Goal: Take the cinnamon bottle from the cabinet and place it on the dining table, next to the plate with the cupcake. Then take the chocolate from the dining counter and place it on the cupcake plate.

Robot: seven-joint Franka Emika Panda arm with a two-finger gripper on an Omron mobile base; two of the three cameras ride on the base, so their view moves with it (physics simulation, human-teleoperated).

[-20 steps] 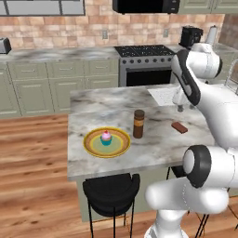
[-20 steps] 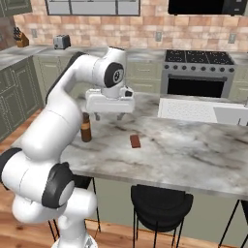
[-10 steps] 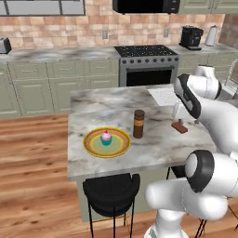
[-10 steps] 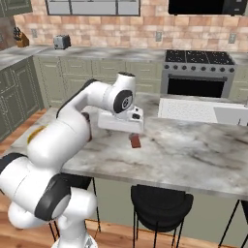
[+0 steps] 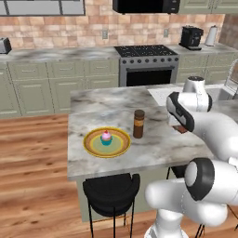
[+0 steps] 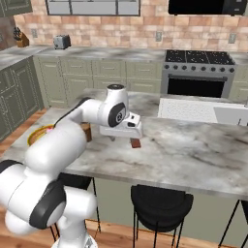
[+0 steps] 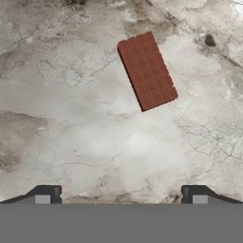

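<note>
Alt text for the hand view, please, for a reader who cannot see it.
A small reddish-brown chocolate bar lies flat and skewed on the grey-white veined marble dining counter, seen from above. The open end effector hangs over it, its two dark fingertips at the bottom edge, wide apart and touching nothing.

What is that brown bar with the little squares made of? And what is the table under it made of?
The chocolate looks like a solid reddish-brown bar, matte, moulded into a grid of small squares, as chocolate bars are. The dining table top looks like polished marble: grey-white with darker veins and thin crack-like lines. Since this is a rendered scene, both are only what they look like.
</note>
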